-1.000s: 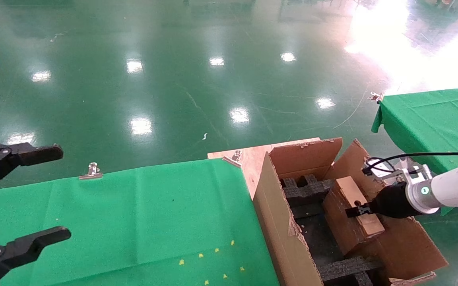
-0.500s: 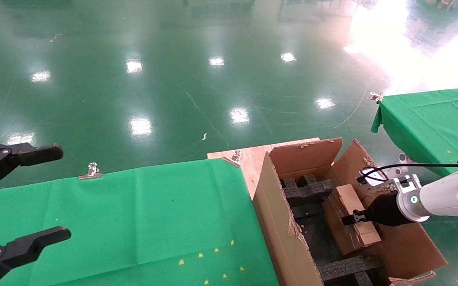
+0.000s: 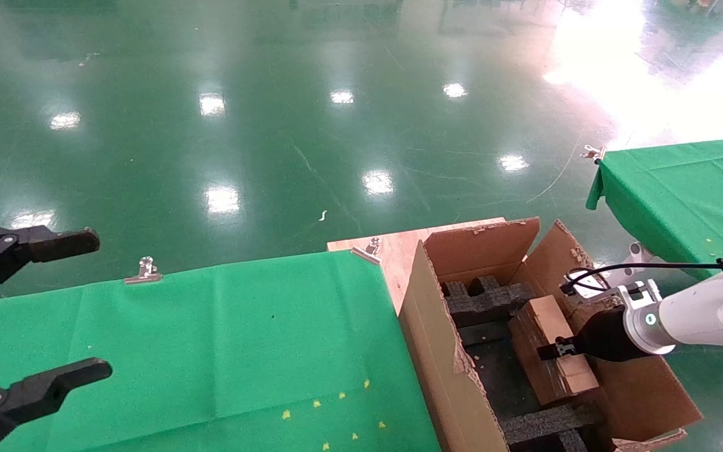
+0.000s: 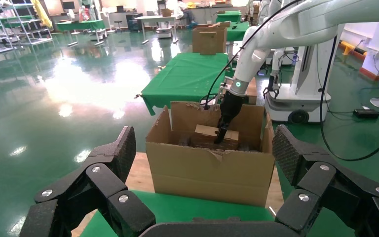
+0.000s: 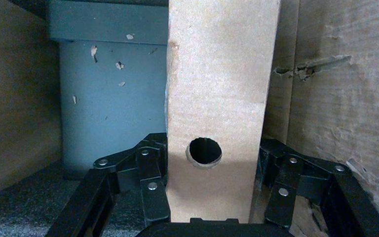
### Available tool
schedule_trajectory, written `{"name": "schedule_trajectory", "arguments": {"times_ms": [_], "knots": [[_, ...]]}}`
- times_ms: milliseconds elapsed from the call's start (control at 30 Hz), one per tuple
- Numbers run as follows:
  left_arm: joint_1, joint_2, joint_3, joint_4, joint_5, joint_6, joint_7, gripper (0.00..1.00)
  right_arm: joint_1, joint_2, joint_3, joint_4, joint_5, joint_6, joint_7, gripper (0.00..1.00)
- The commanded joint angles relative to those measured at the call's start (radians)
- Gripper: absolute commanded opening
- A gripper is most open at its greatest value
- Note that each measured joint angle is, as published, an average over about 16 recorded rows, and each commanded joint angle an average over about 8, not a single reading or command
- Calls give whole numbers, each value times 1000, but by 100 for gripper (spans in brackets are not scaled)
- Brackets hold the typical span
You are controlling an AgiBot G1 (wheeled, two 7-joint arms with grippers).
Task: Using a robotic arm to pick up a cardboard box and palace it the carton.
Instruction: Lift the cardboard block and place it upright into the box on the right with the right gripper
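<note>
Left gripper [image 3: 26, 314], parked over the green table [image 3: 223, 339], fingers spread wide, grasping nothing. Centre-right: carton [image 3: 443, 370], flaps up, black foam blocks [image 3: 484, 298] inside. Right gripper [image 3: 556, 349], reaching into the carton, is clenched on the box [image 3: 546, 320], which sits inside the carton by its right wall.

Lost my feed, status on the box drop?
Right pincer shut on cardboard box, low inside carton. Left pincer open, parked over green table. Foam blocks beside box.
</note>
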Motion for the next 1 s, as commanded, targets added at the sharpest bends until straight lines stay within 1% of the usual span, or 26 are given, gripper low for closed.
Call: {"name": "schedule_trajectory", "arguments": {"times_ms": [33,700,1000], "knots": [[0,0,0,0,0,0,0,100,0,0,0,-1,0,-1,-2,100],[0,0,0,0,0,0,0,100,28,6,-5,-7,-5,-6,-6,100],[0,0,0,0,0,0,0,100,57,9,-7,-11,-5,-7,-19,100]]}}
